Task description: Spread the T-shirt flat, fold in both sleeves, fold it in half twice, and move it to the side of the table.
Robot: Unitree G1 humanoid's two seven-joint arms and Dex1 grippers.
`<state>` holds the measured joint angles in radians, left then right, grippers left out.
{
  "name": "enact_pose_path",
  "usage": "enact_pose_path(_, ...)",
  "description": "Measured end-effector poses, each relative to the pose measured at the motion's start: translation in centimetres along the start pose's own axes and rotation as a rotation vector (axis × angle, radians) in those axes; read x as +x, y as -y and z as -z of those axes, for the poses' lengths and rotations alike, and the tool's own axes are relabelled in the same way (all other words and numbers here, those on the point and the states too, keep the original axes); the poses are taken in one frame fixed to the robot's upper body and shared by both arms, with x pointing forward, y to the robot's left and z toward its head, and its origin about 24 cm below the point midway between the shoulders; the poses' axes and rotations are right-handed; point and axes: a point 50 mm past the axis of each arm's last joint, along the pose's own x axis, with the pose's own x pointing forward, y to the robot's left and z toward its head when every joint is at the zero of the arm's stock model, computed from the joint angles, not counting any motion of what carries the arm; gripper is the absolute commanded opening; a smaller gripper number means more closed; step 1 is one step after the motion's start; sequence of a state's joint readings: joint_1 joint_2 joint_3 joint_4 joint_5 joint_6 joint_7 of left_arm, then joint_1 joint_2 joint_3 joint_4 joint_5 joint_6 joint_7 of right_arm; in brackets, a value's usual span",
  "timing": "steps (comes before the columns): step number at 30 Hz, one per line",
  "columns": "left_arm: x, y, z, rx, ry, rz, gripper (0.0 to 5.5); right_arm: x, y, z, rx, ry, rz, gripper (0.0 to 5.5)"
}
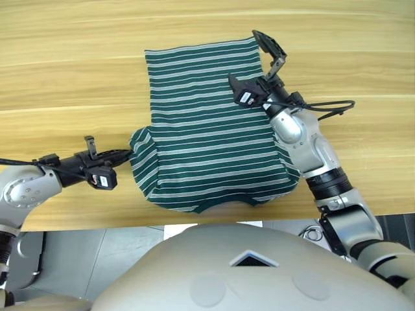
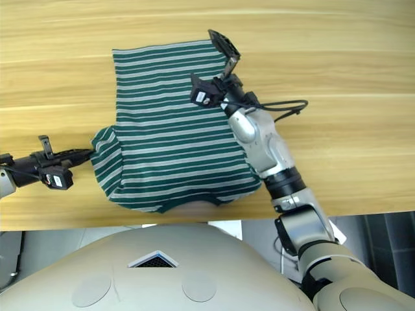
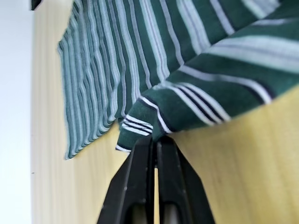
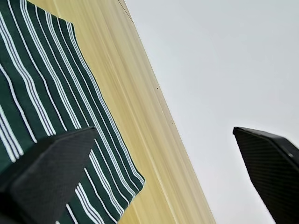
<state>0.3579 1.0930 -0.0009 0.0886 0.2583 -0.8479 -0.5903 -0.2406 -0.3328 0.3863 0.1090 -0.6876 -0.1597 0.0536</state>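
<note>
1. a green t-shirt [image 1: 207, 129] with thin pale stripes lies mostly flat on a wooden desk [image 1: 65, 78]. it sits between the robot's two hands, neckline [image 1: 224, 204] toward the robot and hem [image 1: 201, 48] at the far end.
2. the left hand [image 3: 155, 140] is low at desk level with its two dark fingers pressed together. the cuff of the left sleeve [image 1: 141, 152] sits right at their tips, apparently nipped between them.
3. the right hand [image 4: 164, 133] hangs above the shirt's far corner on its own side. its fingers are spread wide and hold nothing, and the cloth lies just beneath it.
4. judged from this layout, spreading looks about done and the sleeve-folding step is in hand, beginning on the left. the right sleeve's state cannot be told, since the right arm covers that edge.
5. the next move likely calls for the left hand to lift the cuff a little and carry it away from itself, in over the shirt's body. it would then let go so the sleeve lies flat with a straight side edge.
6. the fabric reads as soft knit jersey, limp and prone to bunching (the sleeve already puckers into curved folds next to the left hand). it would drag rather than slide cleanly.
7. the desk top is smooth, light wood grain running across, with little for the cloth to catch on.
</note>
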Motion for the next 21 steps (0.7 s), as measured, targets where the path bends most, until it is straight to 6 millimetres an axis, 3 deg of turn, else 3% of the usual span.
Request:
enact_pose_path(10, -0.2, -0.9, -1.7, 0.016, 0.078, -0.081, 0.04, 0.0, -0.2, -0.2, 0.000, 0.009, -0.007, 5.40)
enact_pose_path(21, 2.1, -3.2, -2.8, 0.034, 0.176, -0.214, 0.04, 0.0, -0.2, -0.4, 0.000, 0.012, -0.006, 5.40)
